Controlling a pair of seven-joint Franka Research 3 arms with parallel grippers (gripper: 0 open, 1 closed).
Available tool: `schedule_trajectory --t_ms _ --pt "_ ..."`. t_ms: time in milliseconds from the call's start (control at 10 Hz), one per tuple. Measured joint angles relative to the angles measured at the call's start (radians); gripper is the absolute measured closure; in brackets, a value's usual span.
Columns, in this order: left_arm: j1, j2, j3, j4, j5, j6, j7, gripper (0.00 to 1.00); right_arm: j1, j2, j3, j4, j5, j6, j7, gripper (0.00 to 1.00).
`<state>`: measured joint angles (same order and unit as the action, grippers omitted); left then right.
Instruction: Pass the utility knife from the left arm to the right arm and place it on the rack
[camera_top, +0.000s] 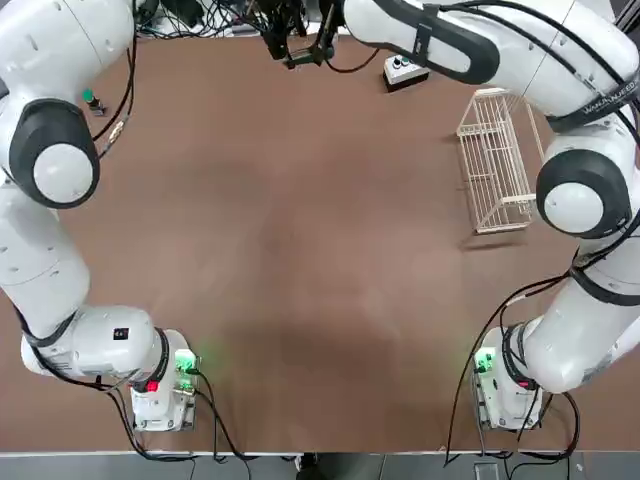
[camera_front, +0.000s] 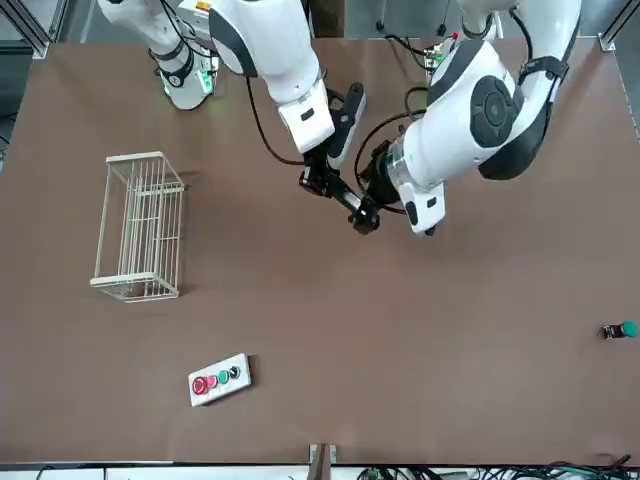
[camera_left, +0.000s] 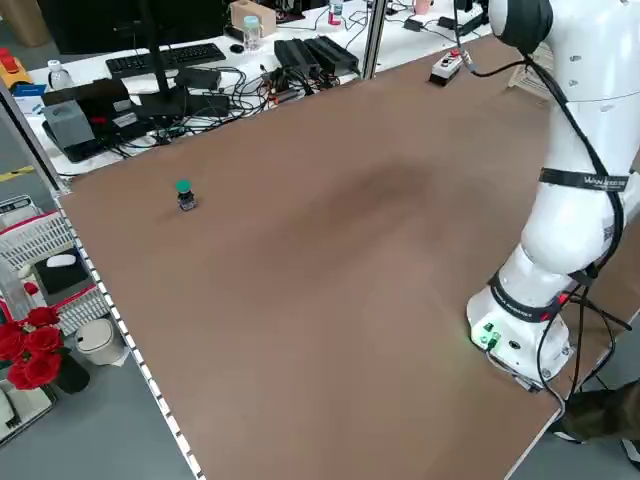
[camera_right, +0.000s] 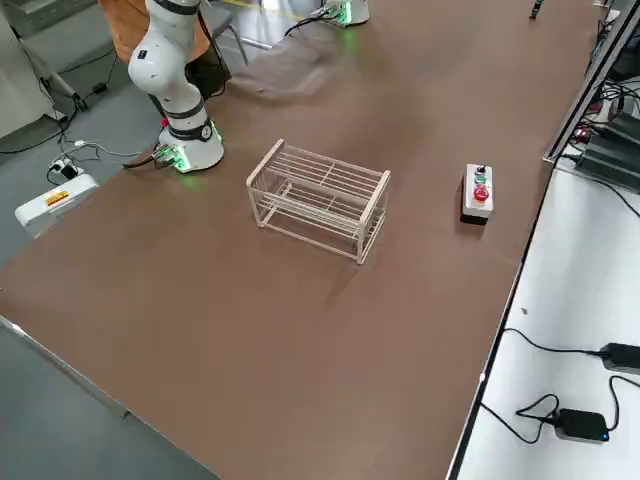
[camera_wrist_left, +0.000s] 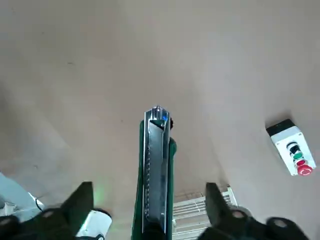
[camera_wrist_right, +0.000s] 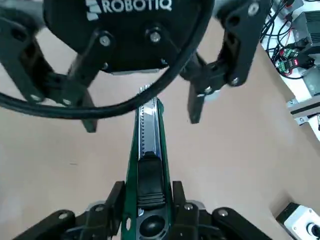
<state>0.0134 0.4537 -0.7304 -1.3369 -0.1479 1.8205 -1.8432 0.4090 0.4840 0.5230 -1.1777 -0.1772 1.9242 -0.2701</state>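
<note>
The slim dark green and black stick-shaped utility knife (camera_wrist_right: 148, 150) is hanging in the air over the far middle of the brown surface (camera_top: 300, 260), between the two tools. The right arm's black two-finger tool (camera_wrist_right: 148, 210) is clamping the knife's butt end between its narrowed fingers. The left arm's black tool (camera_wrist_right: 142, 107) is facing it end-on with its fingers (camera_wrist_right: 197, 100) spread wide on either side of the knife's tip, not touching it. In the left wrist view the knife (camera_wrist_left: 156, 170) is standing alone between the parted fingers (camera_wrist_left: 80, 202). From the front, the two tools are meeting nearly tip to tip, with the knife (camera_front: 345, 200) slanting between them. The white rectangular wire rack (camera_top: 495, 160) is sitting empty on the robot's right side of the surface, well apart from the knife. A small grey button box (camera_front: 219, 379) is lying near the far edge, and a tiny green-capped knob (camera_front: 620, 330) is resting far to the robot's left.
</note>
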Motion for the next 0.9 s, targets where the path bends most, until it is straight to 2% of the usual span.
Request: schedule_trajectory --t_ms 200,400,600,700,800,900 --pt "0.044 -0.013 -0.001 0.0 0.0 -0.021 0.011 0.0 -0.006 -0.007 0.0 0.011 0.0 -0.006 0.047 0.57" --pt "0.131 -0.044 -0.002 0.003 0.0 -0.104 0.113 0.0 -0.033 -0.042 -0.001 0.02 0.001 -0.099 0.141 0.57" --pt "0.241 -0.085 -0.002 0.006 0.0 -0.204 0.267 0.0 -0.107 -0.122 -0.004 -0.006 0.032 -0.174 0.213 0.57" --pt "0.295 -0.096 -0.002 0.006 -0.001 -0.249 0.35 0.0 -0.164 -0.176 -0.016 -0.052 0.073 -0.184 0.221 0.57" --pt "0.338 -0.098 -0.002 0.006 0.0 -0.276 0.42 0.0 -0.209 -0.237 -0.057 -0.117 0.122 -0.187 0.223 0.57" --pt "0.37 -0.1 -0.001 0.006 0.008 -0.284 0.483 0.0 -0.227 -0.304 -0.136 -0.198 0.165 -0.186 0.223 0.57"
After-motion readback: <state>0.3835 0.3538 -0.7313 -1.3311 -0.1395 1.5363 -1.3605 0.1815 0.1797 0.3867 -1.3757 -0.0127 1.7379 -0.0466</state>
